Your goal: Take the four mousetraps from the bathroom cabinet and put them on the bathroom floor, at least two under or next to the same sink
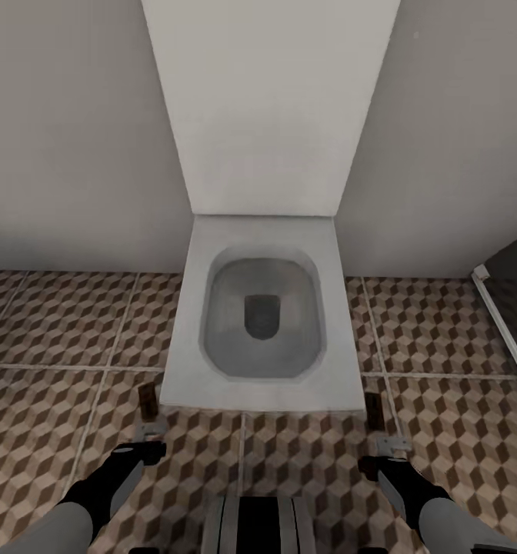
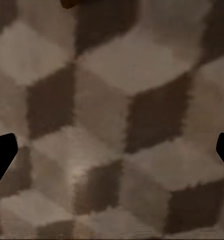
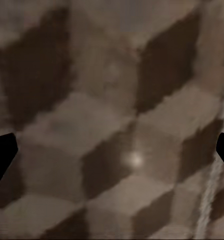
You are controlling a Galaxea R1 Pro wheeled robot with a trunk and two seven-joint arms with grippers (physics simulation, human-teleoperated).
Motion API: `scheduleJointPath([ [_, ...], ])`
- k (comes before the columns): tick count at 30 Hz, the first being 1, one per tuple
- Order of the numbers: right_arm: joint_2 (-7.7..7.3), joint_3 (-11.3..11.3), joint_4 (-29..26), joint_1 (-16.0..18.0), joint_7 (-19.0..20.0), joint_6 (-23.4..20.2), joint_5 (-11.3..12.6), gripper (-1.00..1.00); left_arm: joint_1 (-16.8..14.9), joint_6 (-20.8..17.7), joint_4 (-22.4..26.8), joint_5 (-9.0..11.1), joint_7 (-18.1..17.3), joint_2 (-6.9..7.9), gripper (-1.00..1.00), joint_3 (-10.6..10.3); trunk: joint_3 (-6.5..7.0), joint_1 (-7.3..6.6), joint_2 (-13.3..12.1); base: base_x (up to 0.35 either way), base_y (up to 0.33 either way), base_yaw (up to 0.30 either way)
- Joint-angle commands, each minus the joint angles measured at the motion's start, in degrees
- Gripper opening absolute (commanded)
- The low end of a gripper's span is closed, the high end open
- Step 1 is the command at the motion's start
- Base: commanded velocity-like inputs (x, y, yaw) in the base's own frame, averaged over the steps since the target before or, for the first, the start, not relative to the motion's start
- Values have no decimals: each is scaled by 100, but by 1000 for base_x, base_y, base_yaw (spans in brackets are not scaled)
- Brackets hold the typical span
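Observation:
The bathroom floor (image 1: pixel 58 323) with its brown and beige cube tiles spreads in front of me. My left gripper (image 1: pixel 148 419) and right gripper (image 1: pixel 381 431) hang low over it, on either side of a toilet's front edge. In the wrist views the left gripper (image 2: pixel 112 150) and the right gripper (image 3: pixel 112 150) are open, with only bare tile between the black fingertips (image 2: pixel 2 155). A narrow dark-brown strip (image 1: pixel 147 400) lies ahead of each wrist; it is likely a mousetrap, not a finger. The cabinet and the sink are out of view.
A white toilet (image 1: pixel 262 331) with its raised lid (image 1: pixel 266 108) stands against the pale wall straight ahead. A dark panel with a white frame (image 1: pixel 505 323) closes the right side. An orange-brown sliver (image 2: pixel 69 3) shows at the left wrist view's edge.

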State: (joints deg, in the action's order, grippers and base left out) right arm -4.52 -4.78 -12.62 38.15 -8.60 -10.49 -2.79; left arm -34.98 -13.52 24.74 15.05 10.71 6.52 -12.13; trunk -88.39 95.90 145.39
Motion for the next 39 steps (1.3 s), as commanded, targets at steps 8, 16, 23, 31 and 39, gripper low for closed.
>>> scheduleJointPath([
  [8,3,-41,-12,-1,-2,-32,-29,100,0,-28,14,60,45,7,100,-51,-3,-5,1,-343,0,0],
  [16,3,-41,-12,-1,-4,-32,-29,100,0,-26,14,60,45,7,100,-51,-3,-5,1,-344,0,0],
  [23,3,-41,-12,-1,-9,-32,-29,100,0,-21,14,60,45,7,100,-51,-3,-5,1,-344,0,0],
  [31,10,-41,-12,-1,-10,-32,-29,100,0,-12,16,61,49,2,100,-48,-3,-5,1,-344,0,0],
  [39,11,-41,-12,-1,-10,-32,-29,100,0,-2,28,70,51,-6,100,-45,-3,-5,1,-328,16,0],
])
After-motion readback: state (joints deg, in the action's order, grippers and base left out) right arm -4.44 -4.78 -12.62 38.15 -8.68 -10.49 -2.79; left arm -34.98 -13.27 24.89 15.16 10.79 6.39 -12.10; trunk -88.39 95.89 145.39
